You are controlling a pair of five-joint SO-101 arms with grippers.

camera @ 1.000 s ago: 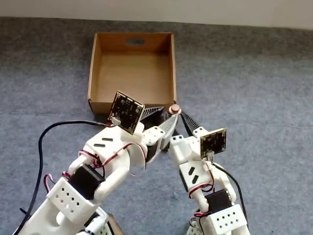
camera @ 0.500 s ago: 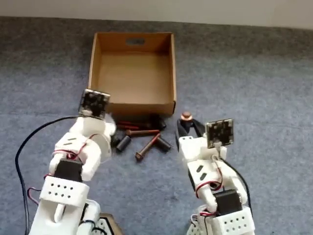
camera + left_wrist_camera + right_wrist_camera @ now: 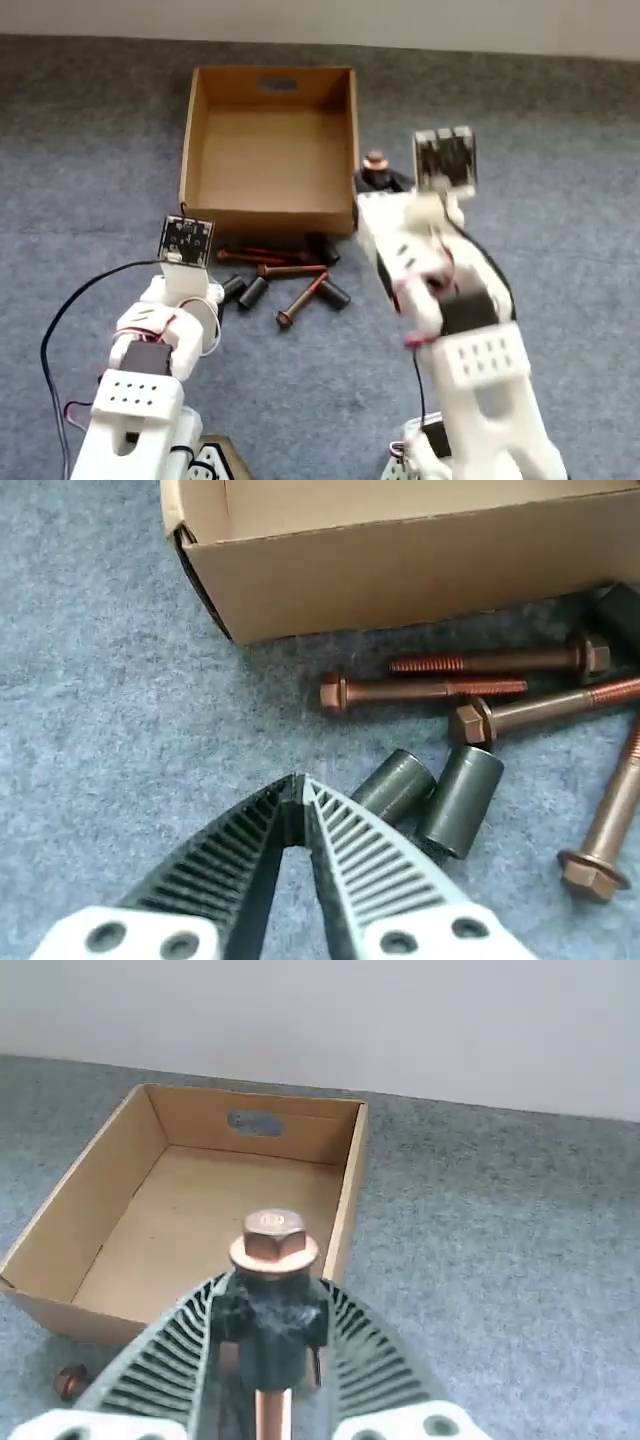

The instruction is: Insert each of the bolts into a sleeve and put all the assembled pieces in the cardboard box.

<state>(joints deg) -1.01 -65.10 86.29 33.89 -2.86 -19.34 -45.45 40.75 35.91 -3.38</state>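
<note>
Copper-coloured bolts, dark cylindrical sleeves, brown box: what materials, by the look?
Copper-coloured hex-head bolts: metal, likely copper-plated steel; glinting threads and flanged heads. Dark grey cylindrical sleeves: probably metal with a dull black finish, though plastic is possible; smooth walls, hollow ends. Brown cardboard box: plain matte paperboard, folded corner and raw top edge.

Overhead, two wrist close-ups, shared box [image 3: 270,150]

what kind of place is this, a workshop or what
Probably a robot lab bench: two arms at a grey carpeted table, with a box and loose bolts and sleeves.
</note>
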